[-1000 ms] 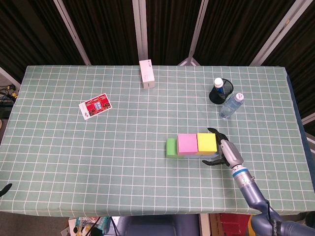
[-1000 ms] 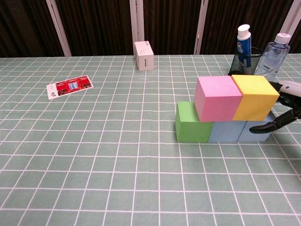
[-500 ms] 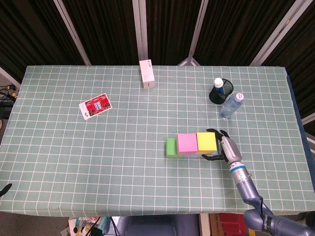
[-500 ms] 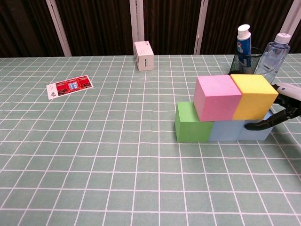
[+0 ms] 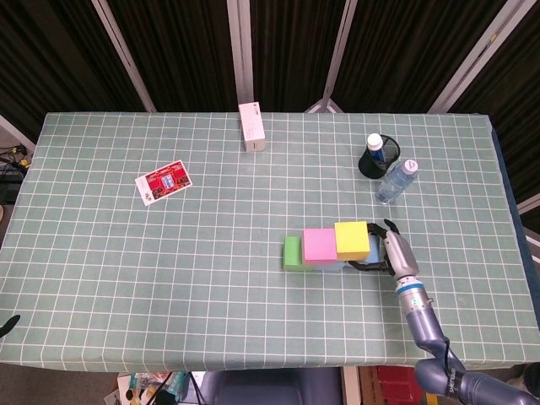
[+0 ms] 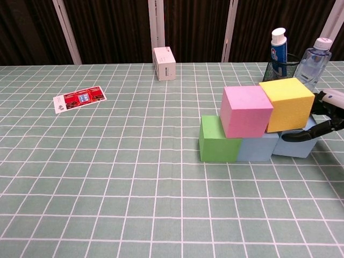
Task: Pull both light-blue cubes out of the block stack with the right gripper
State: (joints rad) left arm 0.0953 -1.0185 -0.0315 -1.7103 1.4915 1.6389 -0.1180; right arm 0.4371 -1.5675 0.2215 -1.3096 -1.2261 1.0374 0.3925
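At the near right of the counter, the right hand grips the end light-blue cube, which has slid outward and turned since a moment ago; the yellow cube above it has tilted and shifted with it. The second light-blue cube sits under the pink cube, beside the green cube. So the first pull looks under way, the second untouched. The left hand is out of sight but for a fingertip at the left edge. Farther back, the red card, white box, water bottle and tube in the mesh cup carry print too small to read
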